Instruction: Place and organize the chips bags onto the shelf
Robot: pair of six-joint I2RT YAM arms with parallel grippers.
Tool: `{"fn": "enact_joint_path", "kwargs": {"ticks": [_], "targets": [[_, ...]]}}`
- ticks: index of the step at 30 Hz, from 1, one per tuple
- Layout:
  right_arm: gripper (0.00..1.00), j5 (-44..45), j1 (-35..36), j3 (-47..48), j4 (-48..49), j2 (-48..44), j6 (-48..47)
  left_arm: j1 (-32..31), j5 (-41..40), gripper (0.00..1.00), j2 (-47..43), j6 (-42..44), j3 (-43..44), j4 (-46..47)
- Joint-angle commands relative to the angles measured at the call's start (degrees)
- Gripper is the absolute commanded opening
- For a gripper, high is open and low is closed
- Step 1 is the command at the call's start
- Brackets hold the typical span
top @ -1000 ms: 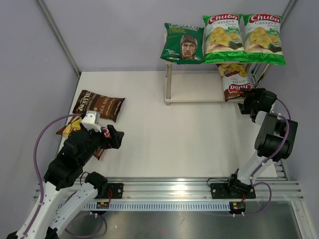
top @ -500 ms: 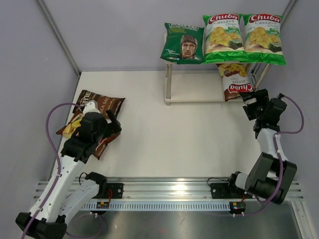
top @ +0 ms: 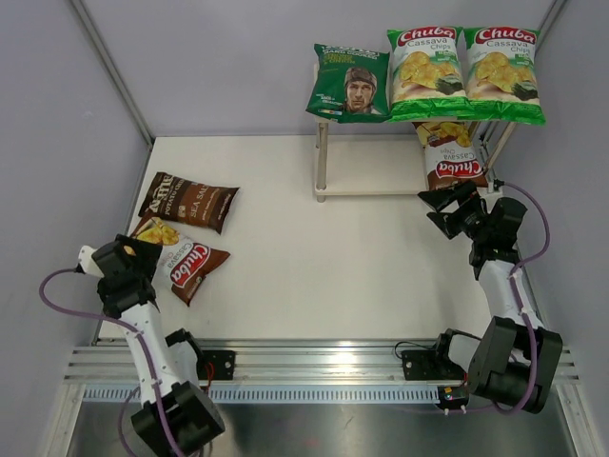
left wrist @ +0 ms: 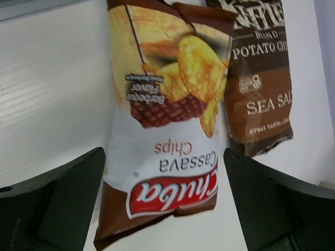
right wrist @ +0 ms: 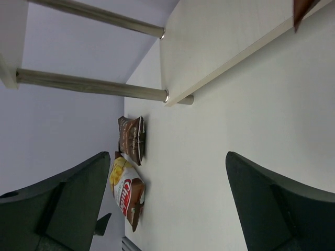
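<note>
The shelf (top: 369,169) stands at the back right. On its top board lie the dark green REAL bag (top: 348,84) and two green-white Chuba bags (top: 425,71) (top: 501,71). A brown Chuba bag (top: 453,154) lies on the lower board. The Sea Salt bag (top: 188,201) and the second brown Chuba bag (top: 183,259) lie flat on the table at the left. My left gripper (top: 143,255) is open and empty, above that bag's left end. My right gripper (top: 441,210) is open and empty in front of the shelf's right end.
Grey walls close the left, back and right sides. The right wrist view shows the shelf's metal legs (right wrist: 89,83), its lower board (right wrist: 225,42) and both table bags far off (right wrist: 127,193). A metal rail (top: 324,362) runs along the near edge.
My left arm has pulled back to the near left, still over the brown Chuba bag's left end, which it partly covers. My right gripper has swung left and up, away from the shelf's lower bag.
</note>
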Motion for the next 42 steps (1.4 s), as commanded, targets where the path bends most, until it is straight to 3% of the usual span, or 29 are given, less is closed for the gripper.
{"fn": "enact_joint_path", "kwargs": {"ticks": [1, 5, 13, 25, 27, 30, 31, 35, 42], "targets": [[1.00, -3.98, 1.85, 2.85, 3.41, -1.14, 0.56, 6.33, 11.13, 0.99, 3.20, -0.53, -3.15, 10.64], [0.99, -2.14, 2.73, 3.21, -0.19, -2.72, -2.60, 12.58, 19.91, 0.99, 6.37, -0.44, -8.34, 17.84], [0.99, -5.04, 3.34, 3.20, 3.68, -2.55, 0.29, 12.68, 19.40, 0.99, 8.39, -0.61, -11.95, 21.80], [0.99, -2.40, 4.57, 4.08, -0.80, -3.78, -3.21, 10.39, 20.80, 0.98, 19.28, -3.60, -17.22, 32.70], [1.00, -2.05, 5.01, 4.00, -0.89, -3.69, -3.22, 10.39, 21.24, 0.94, 20.87, -4.48, -18.45, 35.16], [1.00, -1.87, 5.63, 4.26, -1.51, -3.78, -3.75, 10.39, 22.30, 0.74, 22.10, -5.36, -19.68, 38.32], [0.99, -1.70, 5.89, 4.35, -2.12, -4.04, -3.84, 10.31, 22.65, 0.56, 21.58, -5.71, -20.21, 38.50], [1.00, -0.47, 6.59, 4.35, -3.18, -5.01, -4.36, 10.30, 23.53, 0.36, 17.03, -6.24, -20.13, 35.98], [0.99, -2.57, 13.44, 2.33, 3.30, -1.24, -0.52, 10.30, 24.41, 0.17, 1.03, -8.43, -18.46, 25.07]]}}
